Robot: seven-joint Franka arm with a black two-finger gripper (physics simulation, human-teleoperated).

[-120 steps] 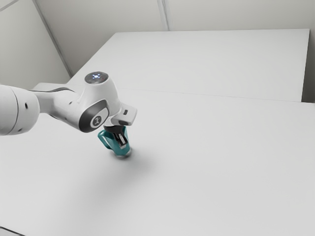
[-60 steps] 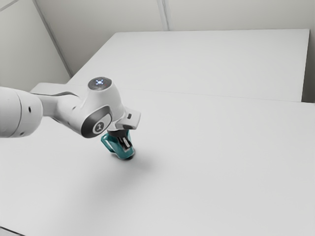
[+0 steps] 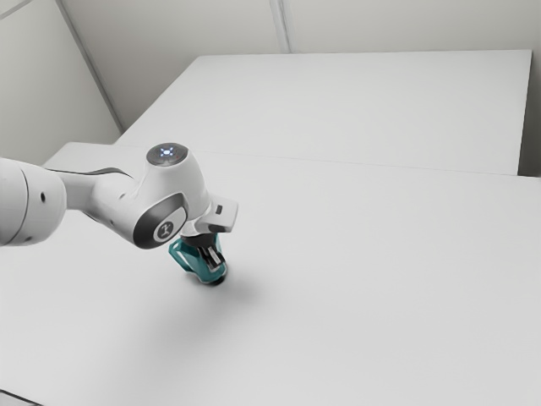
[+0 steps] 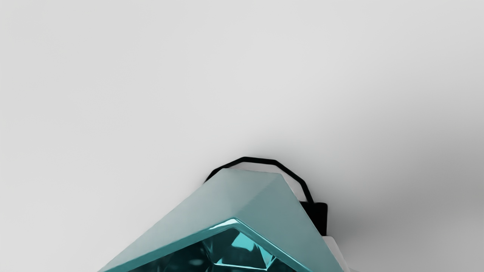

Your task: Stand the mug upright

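- White flat-topped table point(image 3: 363, 279): pushing down on it could twist the mug in my grip.
- White jointed arm point(image 3: 169, 190): overtilting could drive the lean the wrong way.
- Teal, glossy, faceted mug point(image 3: 195, 265): at the table, mouth up but leaning; released now, it'd probably topple.
- Black two-finger gripper point(image 3: 214, 260): grasping the mug; weak squeeze risks slipping.

Exterior cam's off to the arm's point(image 3: 173, 182) side, set back and up high, angled down across the tabletop point(image 3: 380, 288) toward the walls point(image 3: 169, 30) behind. Wrist cam rides along with the arm, really close in, looking down past the mug's point(image 3: 192, 262) rim point(image 4: 177, 243). Both catch the mug and the tabletop around it.
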